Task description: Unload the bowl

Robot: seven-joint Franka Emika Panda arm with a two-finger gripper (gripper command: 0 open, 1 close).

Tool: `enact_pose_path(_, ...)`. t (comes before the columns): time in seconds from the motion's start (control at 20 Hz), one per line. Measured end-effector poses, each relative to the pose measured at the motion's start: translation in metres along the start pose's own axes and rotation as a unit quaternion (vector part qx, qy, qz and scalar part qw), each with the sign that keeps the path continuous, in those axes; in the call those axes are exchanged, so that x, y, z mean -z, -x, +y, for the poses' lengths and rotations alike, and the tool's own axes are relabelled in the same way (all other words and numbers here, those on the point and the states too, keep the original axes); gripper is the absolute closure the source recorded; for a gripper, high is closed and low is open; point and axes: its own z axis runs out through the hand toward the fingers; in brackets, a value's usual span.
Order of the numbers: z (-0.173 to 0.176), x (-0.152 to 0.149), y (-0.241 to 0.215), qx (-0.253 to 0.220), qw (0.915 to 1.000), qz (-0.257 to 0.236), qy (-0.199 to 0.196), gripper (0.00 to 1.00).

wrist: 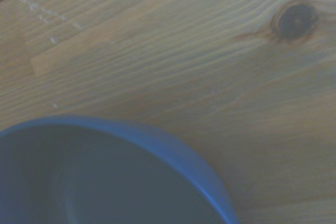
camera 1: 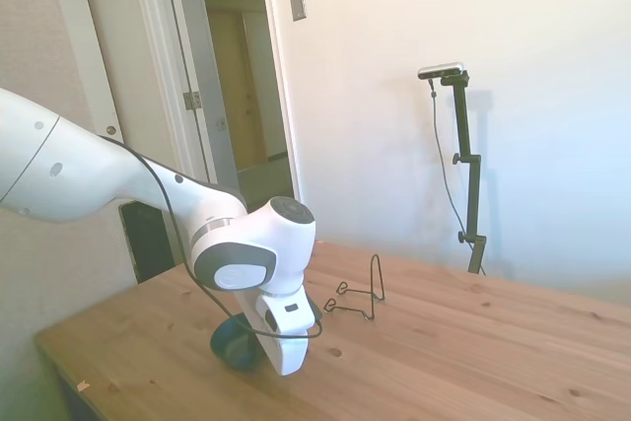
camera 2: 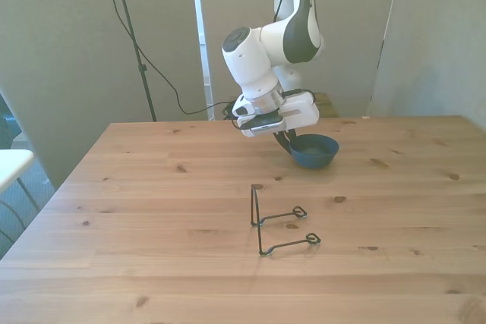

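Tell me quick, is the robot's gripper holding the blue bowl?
Gripper: at the rim of the bowl, which sits on the table; open or closed cannot be told.

Saw part of a round dark blue-teal bowl close up, blurred, its curved rim a brighter blue and its inside dark and plain. Rested upright on the pale wooden table, grain running in long streaks. Noted one dark oval knot in the wood, apart from the rim.

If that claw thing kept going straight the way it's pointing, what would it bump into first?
Probably the blue bowl: the gripper points down at the bowl's rim on the table. Its fingertips are hidden, so contact is uncertain.
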Motion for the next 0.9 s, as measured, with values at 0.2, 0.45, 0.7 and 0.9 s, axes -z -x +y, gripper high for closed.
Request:
enact_pose_path(0.2,-0.001,0.002,-0.001,0.003,1.0000,0.002,-0.002,0.00)
enact_pose_path(0.45,-0.006,0.022,0.007,0.014,0.9994,0.022,-0.022,0.00)
enact_pose_path(0.7,-0.021,0.067,0.044,0.058,0.9930,0.088,-0.054,0.00)
enact_pose_path(0.9,-0.038,0.097,0.086,0.100,0.9806,0.159,-0.055,0.00)
